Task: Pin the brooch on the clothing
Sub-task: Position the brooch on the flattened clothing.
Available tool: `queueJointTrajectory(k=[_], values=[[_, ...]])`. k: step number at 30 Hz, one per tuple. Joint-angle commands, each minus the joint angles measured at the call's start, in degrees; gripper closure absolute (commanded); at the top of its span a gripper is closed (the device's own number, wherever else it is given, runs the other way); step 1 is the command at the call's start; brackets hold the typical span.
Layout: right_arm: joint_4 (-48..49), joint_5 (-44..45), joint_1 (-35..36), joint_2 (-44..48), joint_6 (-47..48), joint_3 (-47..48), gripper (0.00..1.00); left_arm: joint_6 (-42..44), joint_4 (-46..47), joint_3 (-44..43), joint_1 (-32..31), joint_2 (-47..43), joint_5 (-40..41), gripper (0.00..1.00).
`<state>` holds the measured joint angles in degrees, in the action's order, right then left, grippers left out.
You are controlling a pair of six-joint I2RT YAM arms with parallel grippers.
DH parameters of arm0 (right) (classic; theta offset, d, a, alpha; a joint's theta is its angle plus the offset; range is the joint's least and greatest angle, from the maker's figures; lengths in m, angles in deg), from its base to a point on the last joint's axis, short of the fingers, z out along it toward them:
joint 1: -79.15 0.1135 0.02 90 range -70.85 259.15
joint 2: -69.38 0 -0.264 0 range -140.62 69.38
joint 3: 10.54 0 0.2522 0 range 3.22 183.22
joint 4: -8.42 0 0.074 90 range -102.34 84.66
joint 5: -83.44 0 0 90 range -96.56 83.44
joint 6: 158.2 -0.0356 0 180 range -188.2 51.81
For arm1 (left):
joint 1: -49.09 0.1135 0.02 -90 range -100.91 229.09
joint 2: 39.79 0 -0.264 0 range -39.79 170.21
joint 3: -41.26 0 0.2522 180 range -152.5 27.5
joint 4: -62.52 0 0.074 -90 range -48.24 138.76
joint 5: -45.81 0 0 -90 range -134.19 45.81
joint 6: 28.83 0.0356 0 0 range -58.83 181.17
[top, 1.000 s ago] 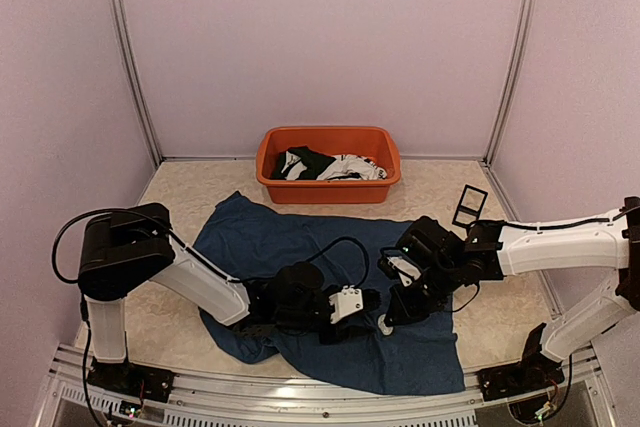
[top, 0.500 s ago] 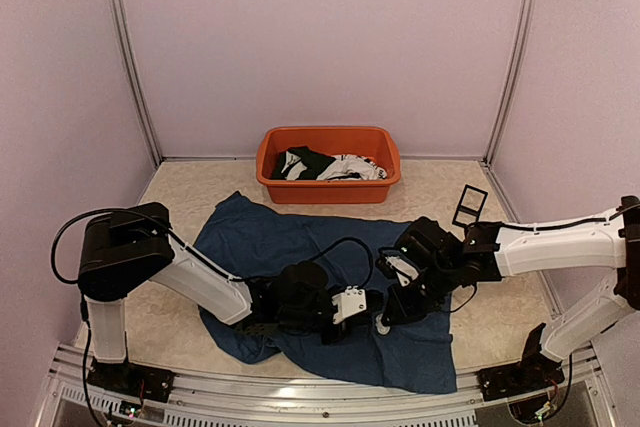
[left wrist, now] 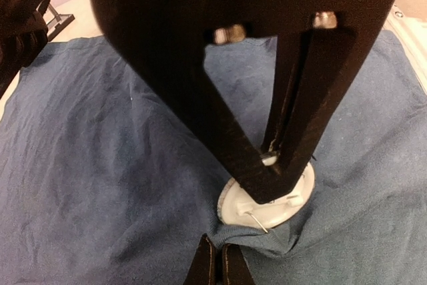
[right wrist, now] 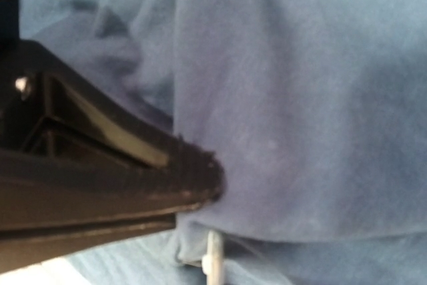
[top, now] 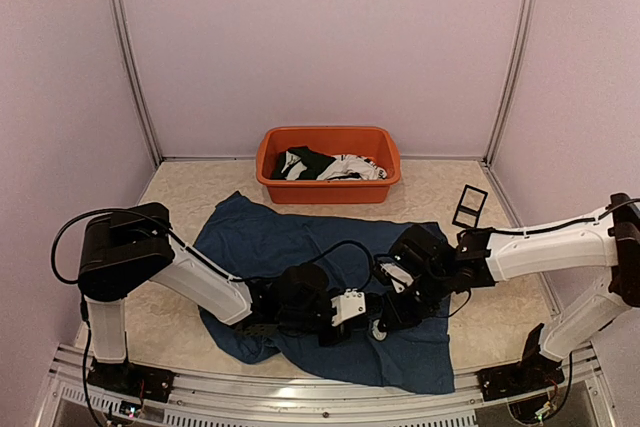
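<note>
Brooch (left wrist: 267, 206) sits on navy T-shirt (left wrist: 100, 165), near half, pin wire (left wrist: 257, 221) exposed, clamped in our right gripper (left wrist: 270, 179). Left gripper (left wrist: 215, 258) pinches shut on a fabric ridge (left wrist: 273, 243) just beside it. We shd hold ridge taut & feed pin thru it at low angle.

Left gripper (left wrist: 219, 251): jaws apart a second ago, now closed on a fold of the T-shirt (left wrist: 100, 165), just beside the brooch (left wrist: 287, 210) on its left side. Right gripper (left wrist: 270, 175), clamping the brooch, shifted slightly left. T-shirt hem farthest from the tub drew in and lies flatter.
</note>
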<state>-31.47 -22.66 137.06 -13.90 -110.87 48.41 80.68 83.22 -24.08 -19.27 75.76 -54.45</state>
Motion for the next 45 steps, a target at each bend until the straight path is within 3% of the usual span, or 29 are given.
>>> queueJointTrajectory(k=[1,15,24,39,45], values=[[4.6,-4.8,2.8,-1.5,0.3,0.2,1.00,-0.6,3.4,-1.3,-0.2,-0.4,2.5,1.00],[7.8,-6.8,4.8,-7.4,1.9,4.8,1.00,-1.8,5.6,0.7,-0.5,-2.1,0.2,1.00],[14.1,-12.5,5.3,-10.4,2.9,4.7,1.00,-4.7,9.7,2.6,-0.8,-2.6,-0.3,1.00],[21.3,-9.7,5.3,2.6,3.6,-2.6,1.00,-9.4,16.6,4.5,-0.8,-2.3,-5.1,1.00],[23.9,-11.3,5.4,2.7,3.1,-3.7,1.00,-10.2,16.6,3.9,-0.9,-2.2,-5.7,1.00]])
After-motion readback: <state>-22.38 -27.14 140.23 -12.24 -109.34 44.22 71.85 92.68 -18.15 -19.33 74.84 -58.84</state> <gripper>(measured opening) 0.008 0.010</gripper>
